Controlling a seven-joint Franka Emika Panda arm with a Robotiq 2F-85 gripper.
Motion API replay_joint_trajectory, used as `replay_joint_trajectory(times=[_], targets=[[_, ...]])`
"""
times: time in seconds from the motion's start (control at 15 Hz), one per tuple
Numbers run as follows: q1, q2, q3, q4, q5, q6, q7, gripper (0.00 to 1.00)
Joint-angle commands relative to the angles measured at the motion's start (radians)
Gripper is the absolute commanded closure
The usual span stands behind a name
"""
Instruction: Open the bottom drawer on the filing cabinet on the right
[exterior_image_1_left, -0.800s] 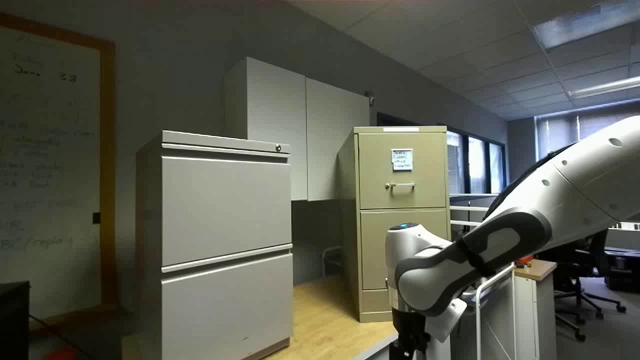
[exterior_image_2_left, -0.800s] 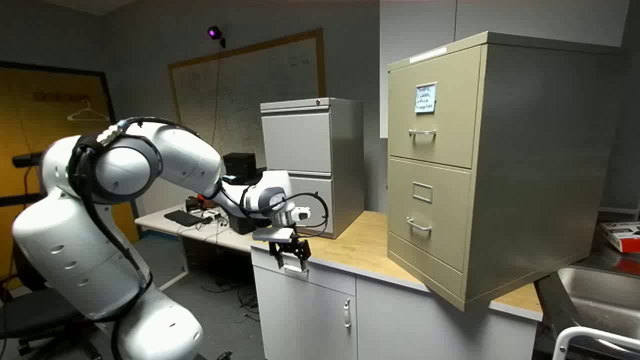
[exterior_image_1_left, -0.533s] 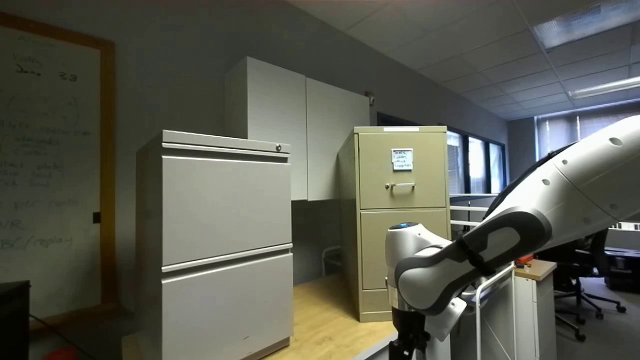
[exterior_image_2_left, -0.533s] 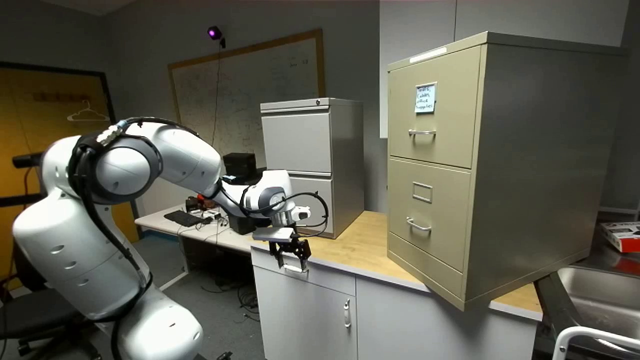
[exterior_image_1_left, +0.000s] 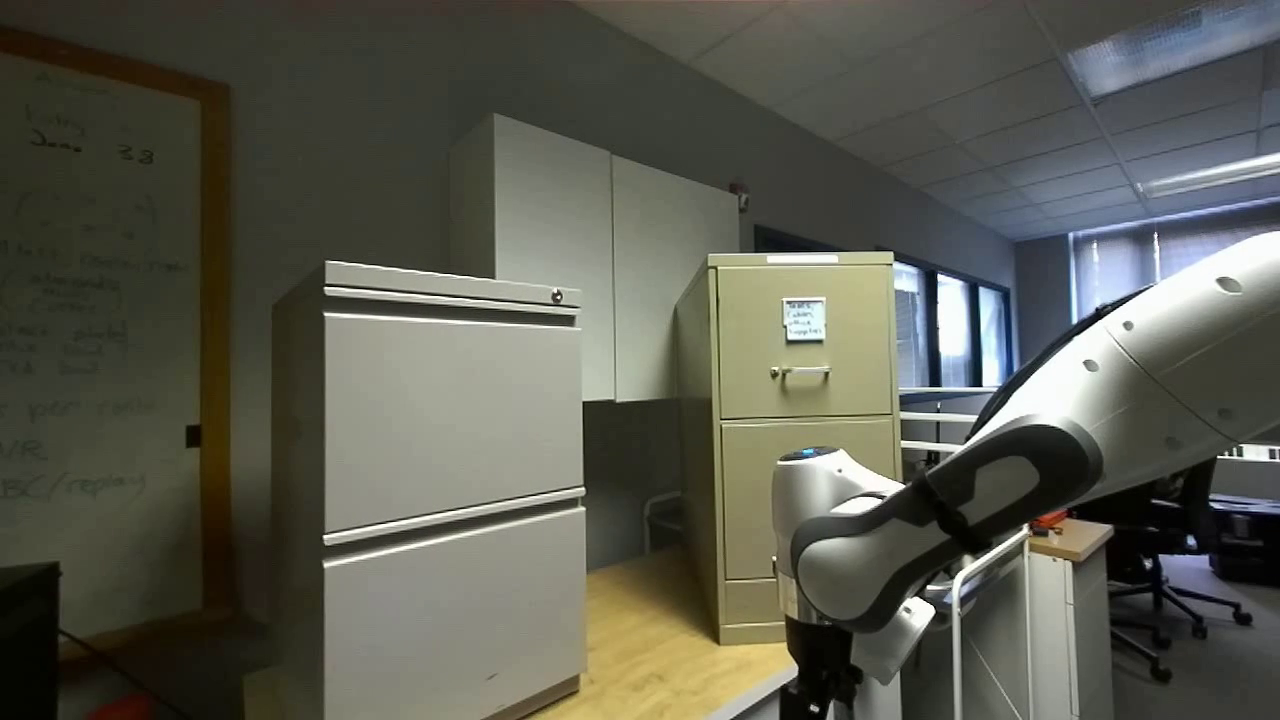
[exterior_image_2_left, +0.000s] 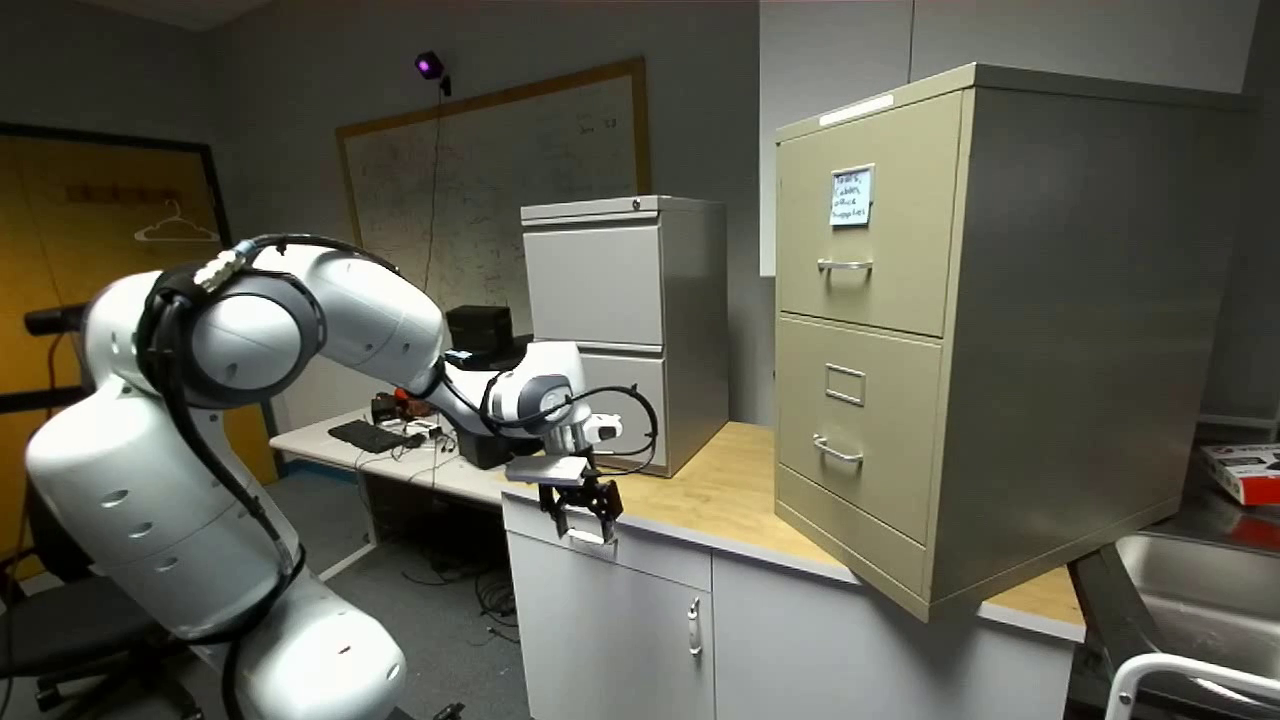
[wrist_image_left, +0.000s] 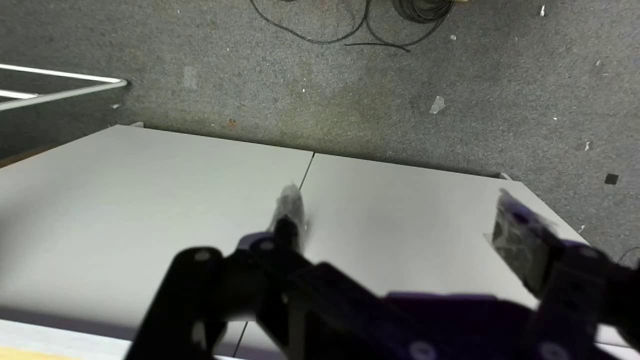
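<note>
Grey walls (exterior_image_2_left: 705, 130) and a whiteboard (exterior_image_2_left: 490, 170) make the background; before them runs a wooden worktop (exterior_image_2_left: 725, 490). The gripper (exterior_image_2_left: 587, 530) hangs downward in front of the worktop's front edge, nearer the corner away from the sink (exterior_image_2_left: 1200, 600). Its fingers (wrist_image_left: 522, 250) stand wide apart, their tips blurred in the wrist view. In an exterior view a white handle (exterior_image_2_left: 590, 538) shows between them; from that angle I can't be sure whether they touch it. White cupboards (exterior_image_2_left: 610, 620) fill the space below the edge. On the worktop, at the end away from the sink, stands the grey cabinet (exterior_image_2_left: 620, 285). At the sink end stands the filing cabinet (exterior_image_2_left: 1000, 340), one bottom corner jutting past the front edge. The bottom drawer (exterior_image_2_left: 890, 430), lower on its front, is closed and well apart from the gripper. The upper drawer (exterior_image_2_left: 905, 270) carries a paper note (exterior_image_2_left: 851, 197). Near the sink lies a red-and-white box (exterior_image_2_left: 1245, 475).
</note>
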Motion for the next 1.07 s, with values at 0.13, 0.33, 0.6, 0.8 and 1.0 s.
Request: replay_joint_trajectory(times=[0.13, 0.33, 0.6, 0.8, 1.0], targets=[[-0.042, -0.001, -0.06, 0.006, -0.012, 0.107, -0.003, 0.0], [-0.068, 0.007, -0.126, 0.017, 0.04, 0.229, -0.04, 0.0], [-0.079, 0.022, -0.231, 0.037, 0.154, 0.365, -0.124, 0.0], [-0.044, 0.024, -0.358, 0.068, 0.355, 0.451, -0.274, 0.0], [0.012, 0.026, -0.501, 0.133, 0.568, 0.482, -0.461, 0.0]])
